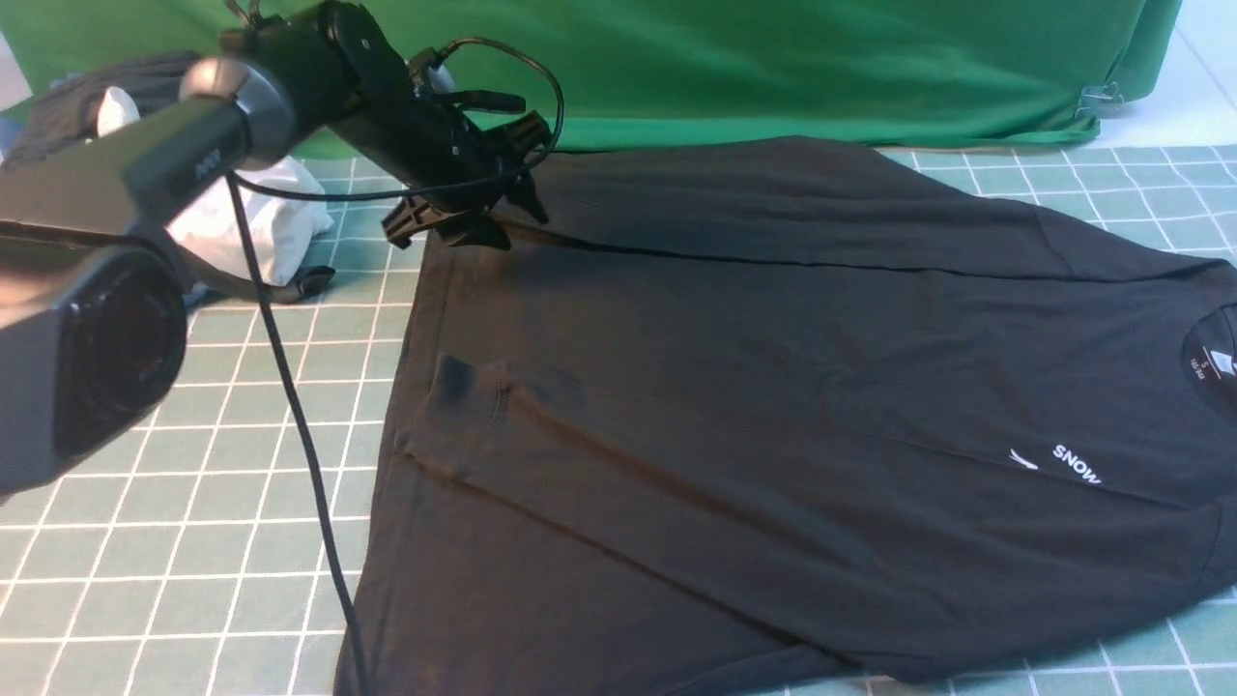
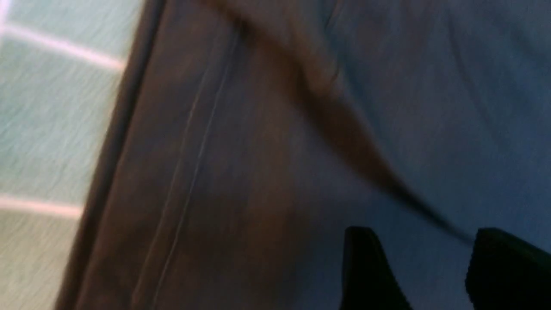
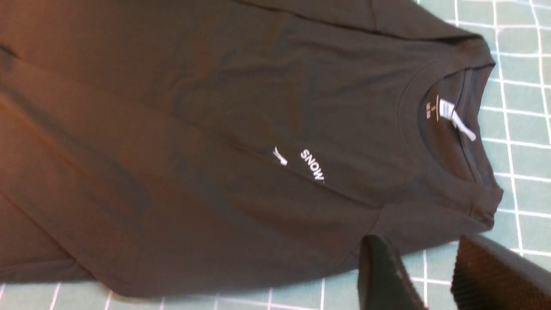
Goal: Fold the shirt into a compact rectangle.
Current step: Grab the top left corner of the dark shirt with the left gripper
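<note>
The black shirt (image 1: 773, 387) lies spread over the gridded mat, its far side folded inward along a long crease. Its white "SNOW" logo (image 1: 1075, 464) and neck label (image 1: 1225, 362) sit at the right. My left gripper (image 1: 493, 227) hovers at the shirt's far left corner, by the hem. In the left wrist view it (image 2: 424, 241) is open, with shirt fabric (image 2: 258, 172) under the gap and a fold ridge running up to one finger. My right gripper (image 3: 419, 247) is open over the mat, just off the shirt (image 3: 215, 129) near its shoulder, below the logo (image 3: 312, 165) and label (image 3: 447, 110).
A heap of white and dark clothes (image 1: 261, 222) lies at the far left behind my left arm. The green backdrop cloth (image 1: 773, 58) hangs along the back, with a metal clip (image 1: 1097, 97) at its right. A black cable (image 1: 290, 406) hangs over the mat (image 1: 193, 483).
</note>
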Controlling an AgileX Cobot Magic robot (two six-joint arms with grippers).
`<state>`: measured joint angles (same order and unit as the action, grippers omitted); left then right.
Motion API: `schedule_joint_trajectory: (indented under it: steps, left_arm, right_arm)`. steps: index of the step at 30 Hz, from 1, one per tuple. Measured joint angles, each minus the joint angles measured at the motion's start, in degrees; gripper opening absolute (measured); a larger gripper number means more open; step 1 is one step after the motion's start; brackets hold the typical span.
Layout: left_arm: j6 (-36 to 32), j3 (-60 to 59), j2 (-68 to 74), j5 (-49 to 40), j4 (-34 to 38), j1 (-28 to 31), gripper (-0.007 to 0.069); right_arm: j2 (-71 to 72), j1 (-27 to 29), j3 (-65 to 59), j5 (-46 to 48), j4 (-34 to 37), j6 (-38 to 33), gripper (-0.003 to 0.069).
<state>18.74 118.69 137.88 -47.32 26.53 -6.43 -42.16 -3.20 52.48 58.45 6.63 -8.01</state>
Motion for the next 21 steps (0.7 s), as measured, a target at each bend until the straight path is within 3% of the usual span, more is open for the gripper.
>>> schedule_joint_trajectory:
  steps: [9,14,21]
  left_arm:
    - [18.58,0.07,2.23,5.94,-1.19,0.1,0.0298]
    - [22.77,0.07,2.39,12.3,-0.88,0.1,0.0298]
    - [33.77,0.07,2.39,9.59,-2.2,0.1,0.0298]
  right_arm:
    - [0.0,0.0,0.0,-0.39,0.0,0.0,0.024]
    - [0.0,0.0,0.0,-0.39,0.0,0.0,0.024]
    - [0.0,0.0,0.0,-0.34,0.0,0.0,0.024]
